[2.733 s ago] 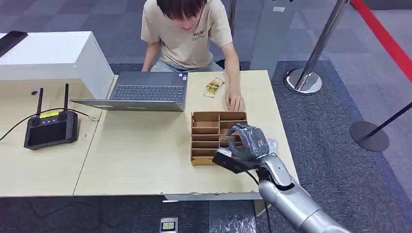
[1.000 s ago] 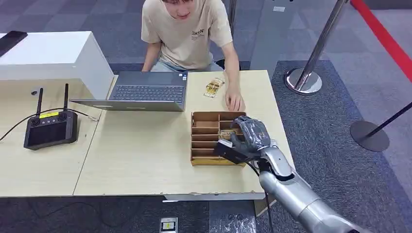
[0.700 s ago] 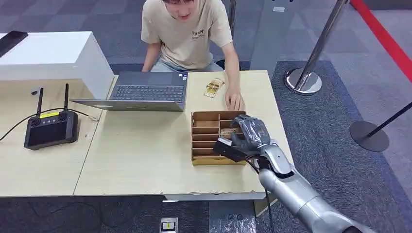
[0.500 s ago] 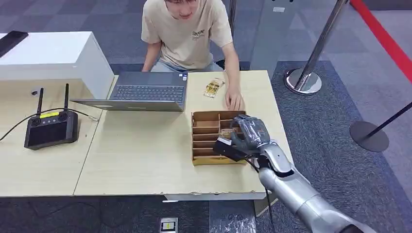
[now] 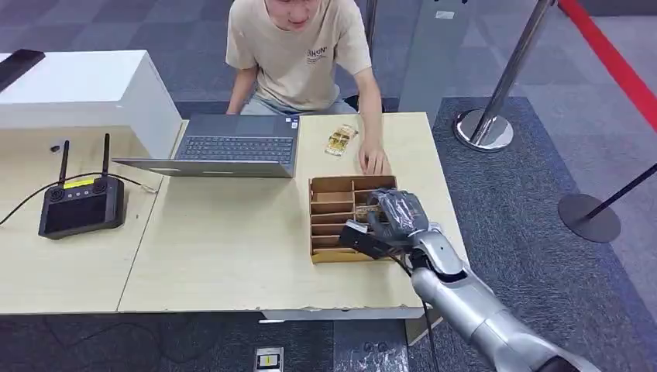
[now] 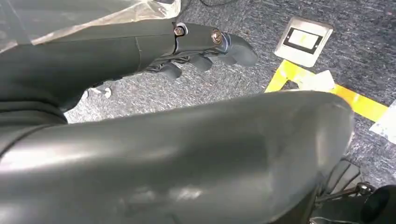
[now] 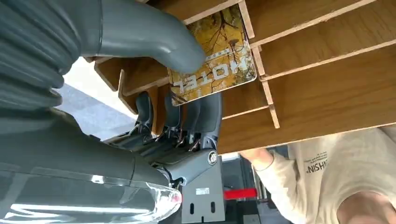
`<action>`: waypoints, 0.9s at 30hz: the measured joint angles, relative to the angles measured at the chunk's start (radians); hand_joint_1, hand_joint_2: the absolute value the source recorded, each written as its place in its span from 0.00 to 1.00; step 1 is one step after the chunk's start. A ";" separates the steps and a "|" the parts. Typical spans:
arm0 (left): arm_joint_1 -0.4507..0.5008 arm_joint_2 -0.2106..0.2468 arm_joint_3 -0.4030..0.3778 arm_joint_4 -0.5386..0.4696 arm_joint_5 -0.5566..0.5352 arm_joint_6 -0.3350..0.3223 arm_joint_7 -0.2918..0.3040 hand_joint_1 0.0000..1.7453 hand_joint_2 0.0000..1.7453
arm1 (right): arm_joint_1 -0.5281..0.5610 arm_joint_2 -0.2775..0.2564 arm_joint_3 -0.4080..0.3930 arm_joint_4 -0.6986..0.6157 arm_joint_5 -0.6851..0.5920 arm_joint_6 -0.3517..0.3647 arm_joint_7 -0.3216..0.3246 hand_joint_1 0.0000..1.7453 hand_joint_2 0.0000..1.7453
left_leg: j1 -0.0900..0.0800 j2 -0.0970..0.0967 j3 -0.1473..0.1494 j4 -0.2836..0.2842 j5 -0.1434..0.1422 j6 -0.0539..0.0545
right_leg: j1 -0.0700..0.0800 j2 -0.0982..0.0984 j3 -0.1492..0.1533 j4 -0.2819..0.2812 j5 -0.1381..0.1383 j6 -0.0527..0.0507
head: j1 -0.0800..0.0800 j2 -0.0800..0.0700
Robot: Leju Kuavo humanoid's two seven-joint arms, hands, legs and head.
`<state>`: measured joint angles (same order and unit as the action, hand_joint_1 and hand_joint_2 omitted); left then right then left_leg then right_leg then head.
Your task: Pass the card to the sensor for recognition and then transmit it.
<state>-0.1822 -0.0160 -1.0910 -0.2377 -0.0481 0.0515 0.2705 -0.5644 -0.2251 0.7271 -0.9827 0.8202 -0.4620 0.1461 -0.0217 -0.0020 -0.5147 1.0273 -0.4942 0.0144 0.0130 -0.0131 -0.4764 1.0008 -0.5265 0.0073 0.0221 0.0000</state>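
Note:
A cardboard box (image 5: 313,225) with several slots stands near the table's right side. My right hand (image 5: 395,217) is over the box's right slots. The right wrist view shows the thumb (image 7: 154,37) pressing on a yellow card (image 7: 219,65) printed HOTEL, with the darker fingers (image 7: 196,116) under it. The card is pinched and lies across the box's wooden dividers (image 7: 317,56). My left hand (image 6: 201,46) hangs over the carpet, holding nothing. Another gold card (image 5: 341,139) lies on the table beyond the box.
A person sits across the table with one hand (image 5: 374,163) resting just beyond the box. An open laptop (image 5: 232,147), a black controller with antennas (image 5: 81,205) and a white cabinet (image 5: 77,89) lie to the left. Stanchion bases (image 5: 484,128) stand on the carpet to the right.
My right hand has moved only slightly over the box's right slots. The box has slid slightly to the right.

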 joint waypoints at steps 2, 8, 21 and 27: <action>0.000 0.000 0.000 0.000 0.000 0.000 0.000 0.00 0.00 | 0.000 0.000 0.001 0.000 -0.002 0.001 -0.002 0.83 1.00 | 0.000 0.000 0.000 0.000 0.000 0.000 | 0.000 0.000 0.000 0.000 0.000 0.000 | 0.000 0.000; 0.000 0.000 0.000 0.000 0.000 0.000 -0.002 0.00 0.00 | -0.001 0.000 0.007 0.006 -0.005 -0.002 -0.003 1.00 1.00 | 0.000 0.000 0.001 0.000 0.000 0.000 | 0.000 0.000 0.001 0.000 0.000 0.000 | 0.000 0.000; 0.000 0.000 0.000 0.000 -0.005 0.000 -0.002 0.00 0.00 | 0.008 -0.001 0.002 0.000 -0.175 -0.011 -0.088 1.00 1.00 | 0.000 0.000 0.000 0.000 0.000 0.000 | 0.000 0.000 0.000 0.000 0.000 0.000 | 0.000 0.000; 0.002 0.000 0.000 0.000 -0.015 0.000 -0.002 0.00 0.00 | 0.021 -0.009 -0.018 -0.070 -0.265 0.021 -0.121 1.00 1.00 | 0.000 0.000 0.000 0.000 0.000 0.000 | 0.000 0.000 0.000 0.000 0.000 0.000 | 0.000 0.000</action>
<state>-0.1806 -0.0160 -1.0910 -0.2377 -0.0626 0.0511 0.2686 -0.5434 -0.2342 0.7095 -1.0525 0.5550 -0.4406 0.0248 -0.0217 -0.0017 -0.5147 1.0273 -0.4942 0.0142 0.0130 -0.0128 -0.4768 1.0008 -0.5264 0.0072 0.0221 0.0000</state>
